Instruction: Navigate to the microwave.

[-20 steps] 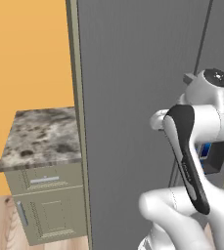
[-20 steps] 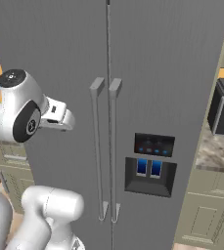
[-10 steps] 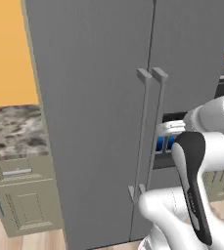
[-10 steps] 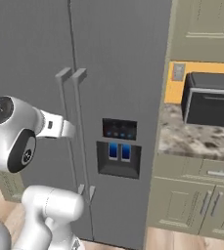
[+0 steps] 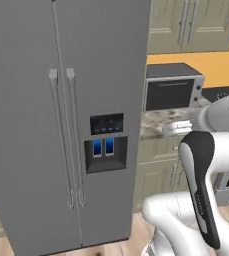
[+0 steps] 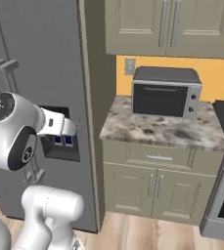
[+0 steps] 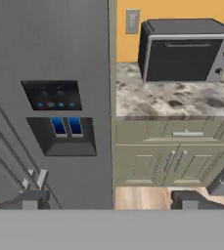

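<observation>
Plainly the base could halt at the silver, knobbed oven (image 6: pixel 166 95) on the counter (image 6: pixel 147 129), ahead and right of the wide-open, empty jaws, mistaking it for the black microwave, whose place I cannot tell.

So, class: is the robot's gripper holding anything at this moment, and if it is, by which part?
Nothing is held. In the hand view the gripper is open, its fingertips wide apart with nothing between them.

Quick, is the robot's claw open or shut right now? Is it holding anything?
Gripper: open, with its two fingertips set wide apart in the hand view, and nothing held between them.
</observation>
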Controlling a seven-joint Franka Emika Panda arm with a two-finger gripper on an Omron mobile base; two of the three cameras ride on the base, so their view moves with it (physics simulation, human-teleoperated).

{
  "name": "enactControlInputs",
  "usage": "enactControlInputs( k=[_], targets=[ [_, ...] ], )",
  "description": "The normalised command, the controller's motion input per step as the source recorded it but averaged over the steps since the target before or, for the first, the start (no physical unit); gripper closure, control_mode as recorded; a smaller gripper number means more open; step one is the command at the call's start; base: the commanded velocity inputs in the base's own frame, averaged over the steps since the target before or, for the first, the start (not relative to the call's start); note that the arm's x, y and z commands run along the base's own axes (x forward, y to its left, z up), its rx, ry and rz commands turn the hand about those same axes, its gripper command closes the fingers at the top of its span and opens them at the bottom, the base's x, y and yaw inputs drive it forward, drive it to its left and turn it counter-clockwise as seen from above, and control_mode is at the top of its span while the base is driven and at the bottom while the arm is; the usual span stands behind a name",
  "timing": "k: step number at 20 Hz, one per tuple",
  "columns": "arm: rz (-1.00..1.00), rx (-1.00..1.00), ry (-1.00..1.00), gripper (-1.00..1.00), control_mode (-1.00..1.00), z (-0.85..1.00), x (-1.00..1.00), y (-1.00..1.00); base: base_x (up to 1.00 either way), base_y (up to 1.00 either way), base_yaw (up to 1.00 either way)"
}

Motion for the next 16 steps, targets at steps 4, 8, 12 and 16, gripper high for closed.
enactControlInputs(
  k=[4, 8, 12, 16],
  targets=[
    [0.0, 0.0, 0.0, -1.0, 1.0, 0.0, 0.0, 0.0, 0.0, -1.0, -0.14],
    [0.0, 0.0, 0.0, -1.0, 1.0, 0.0, 0.0, 0.0, 0.05, -1.0, -0.25],
    [0.0, 0.0, 0.0, -1.0, 1.0, 0.0, 0.0, 0.0, 0.26, -1.0, -0.49],
    [0.0, 0.0, 0.0, -1.0, 1.0, 0.0, 0.0, 0.0, 0.32, -1.0, -0.43]
  ],
)
